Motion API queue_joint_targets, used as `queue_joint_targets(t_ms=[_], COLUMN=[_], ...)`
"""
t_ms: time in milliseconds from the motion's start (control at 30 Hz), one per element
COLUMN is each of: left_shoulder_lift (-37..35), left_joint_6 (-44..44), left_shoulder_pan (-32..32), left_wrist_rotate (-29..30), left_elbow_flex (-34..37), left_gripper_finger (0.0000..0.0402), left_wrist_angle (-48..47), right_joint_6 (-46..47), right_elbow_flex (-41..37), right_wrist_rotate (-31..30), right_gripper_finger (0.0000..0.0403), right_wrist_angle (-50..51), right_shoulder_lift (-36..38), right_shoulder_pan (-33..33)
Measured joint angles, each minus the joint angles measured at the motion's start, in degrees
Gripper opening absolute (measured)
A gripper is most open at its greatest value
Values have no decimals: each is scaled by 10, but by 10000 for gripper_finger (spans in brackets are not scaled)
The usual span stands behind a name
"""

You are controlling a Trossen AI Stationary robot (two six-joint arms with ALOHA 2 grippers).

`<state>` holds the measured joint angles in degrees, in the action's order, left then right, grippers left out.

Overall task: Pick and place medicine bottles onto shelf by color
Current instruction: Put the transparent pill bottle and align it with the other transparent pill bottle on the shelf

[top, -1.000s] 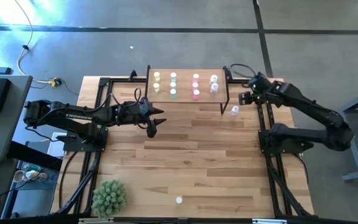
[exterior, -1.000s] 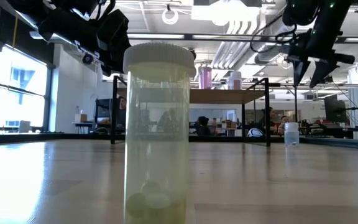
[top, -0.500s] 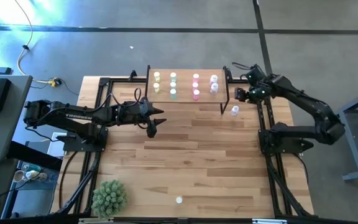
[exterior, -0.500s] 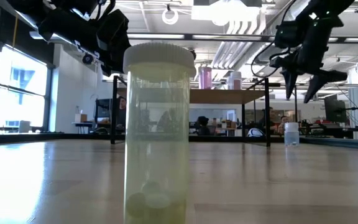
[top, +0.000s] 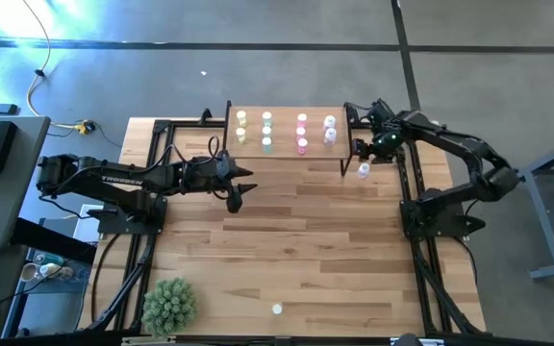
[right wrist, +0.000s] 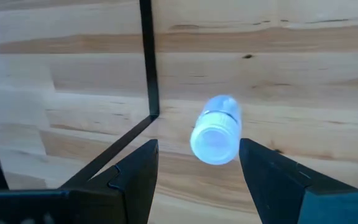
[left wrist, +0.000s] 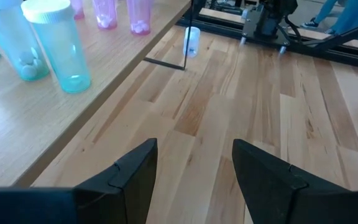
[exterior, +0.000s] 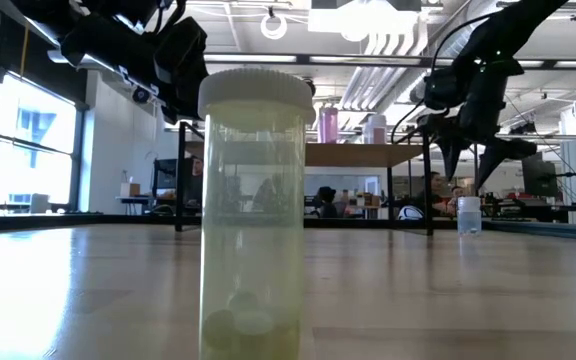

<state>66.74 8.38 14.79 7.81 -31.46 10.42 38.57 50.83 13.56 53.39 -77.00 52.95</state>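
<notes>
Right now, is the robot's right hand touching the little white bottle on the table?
Apart. In the right wrist view the white bottle stands between the right hand's open fingers, with bare wood showing on its left side.

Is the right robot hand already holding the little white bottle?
No, the right gripper hovers open above the white bottle, which stands on the table between the fingers without touching them.

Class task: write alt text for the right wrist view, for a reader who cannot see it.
The right claw hangs open above a small white-capped bottle standing on the wood-plank table. A thin black shelf leg stands beside the bottle, apart from it.
</notes>
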Motion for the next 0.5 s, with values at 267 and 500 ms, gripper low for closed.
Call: queue_joint_targets(t_ms=[267, 500], left_shoulder_lift=[0, 0], left_joint_6=[0, 0], left_shoulder_pan=[0, 0], left_wrist_rotate=[-1, -1], left_elbow_flex=[0, 0], left_gripper_finger=[197, 197], left_wrist_angle=[-4, -4], right_joint_6=[-17, -50], right_elbow_flex=[-3, -3], right_wrist_rotate=[-4, -35], right_gripper_finger=[215, 215], right_wrist_angle=[27, 47], right_shoulder_lift=[7, 10], right_shoulder_pan=[18, 28])
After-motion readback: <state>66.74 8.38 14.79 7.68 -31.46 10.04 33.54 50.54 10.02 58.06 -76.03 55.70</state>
